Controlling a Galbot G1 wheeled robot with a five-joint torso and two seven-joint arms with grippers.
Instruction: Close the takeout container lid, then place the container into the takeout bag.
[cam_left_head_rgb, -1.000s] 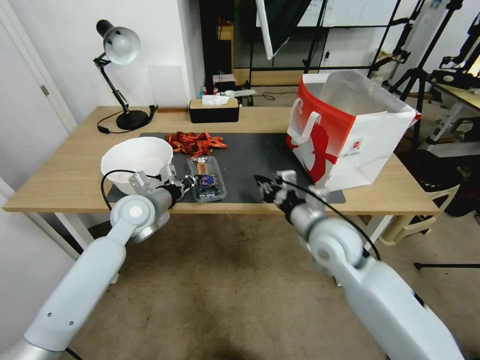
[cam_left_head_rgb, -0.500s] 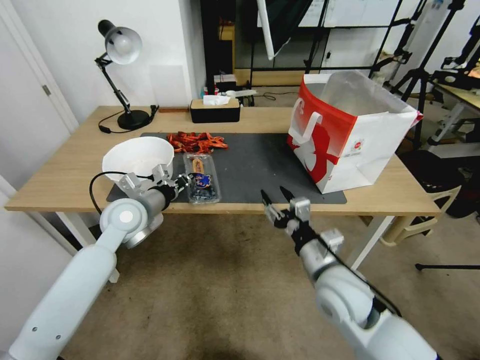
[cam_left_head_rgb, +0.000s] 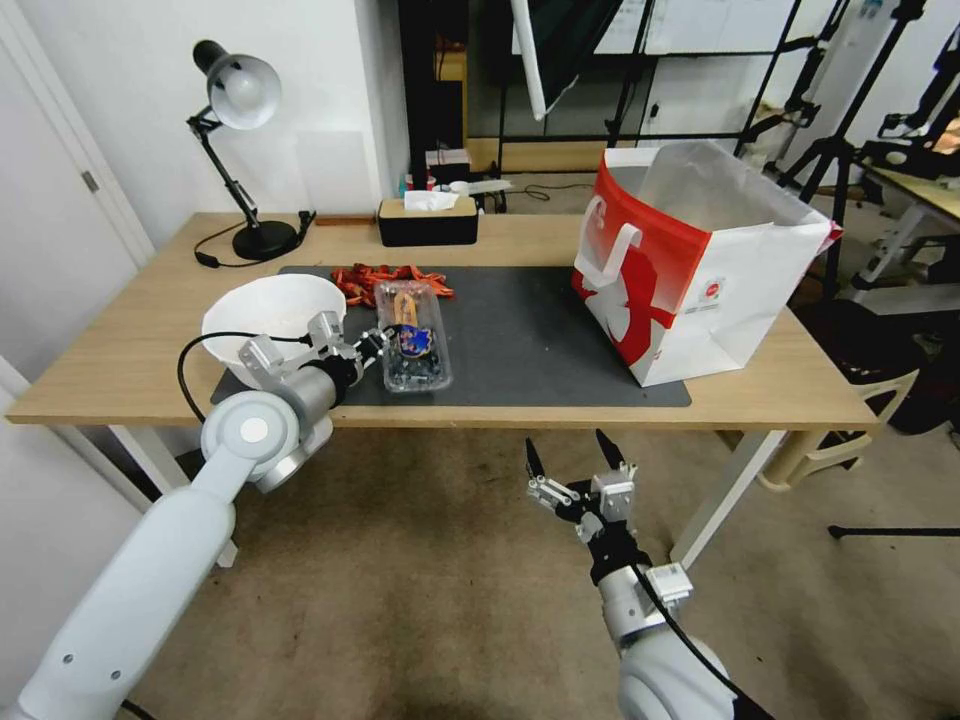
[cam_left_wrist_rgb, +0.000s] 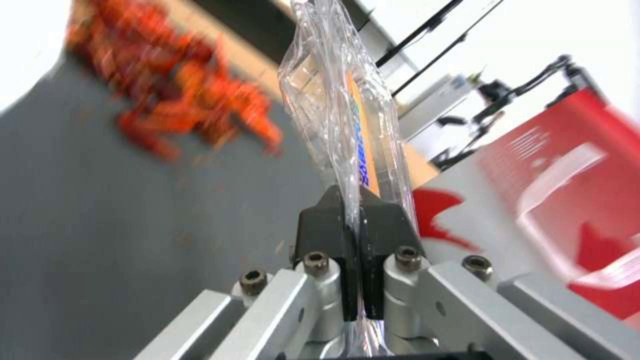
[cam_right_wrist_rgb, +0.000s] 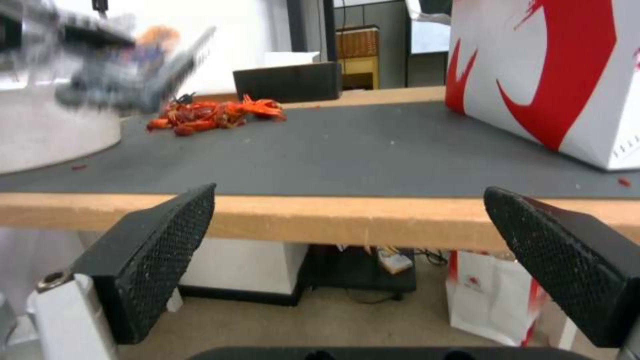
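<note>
Small clear plastic hinged takeout container (cam_left_head_rgb: 410, 345) with dark blueberries is held up by the left claw left of centre in the head view, above the dark grey mat (cam_left_head_rgb: 520, 330) near the table's (cam_left_head_rgb: 120, 350) front edge; it is just beside the big white round bowl (cam_left_head_rgb: 272, 312), with a pile of red-orange crayfish (cam_left_head_rgb: 385, 282) just behind it. Left claw (cam_left_head_rgb: 372, 345) is at the container's left edge; in the left wrist view its fingers (cam_left_wrist_rgb: 330, 235) are pressed together on a thin flap of the clear plastic lid (cam_left_wrist_rgb: 333, 95), which stands up edge-on from the claw. Right claw (cam_left_head_rgb: 578, 468) hangs below the table edge at lower centre of the head view, fingers spread wide, holding nothing. Large red and white paper takeout bag (cam_left_head_rgb: 690, 270) with white strap handles stands open at the right end of the table, well apart from the container.

Risks: grip is on flimsy film only, so it may slip or buckle; pulling could tip the light box and spill berries; the lid may not snap fully home; bowl sits close on the left, so a sweep could knock it.

Writing: an orange strip with blue lettering on the lid, unreadable; small round logo on the bag's white side, unreadable too.
</note>
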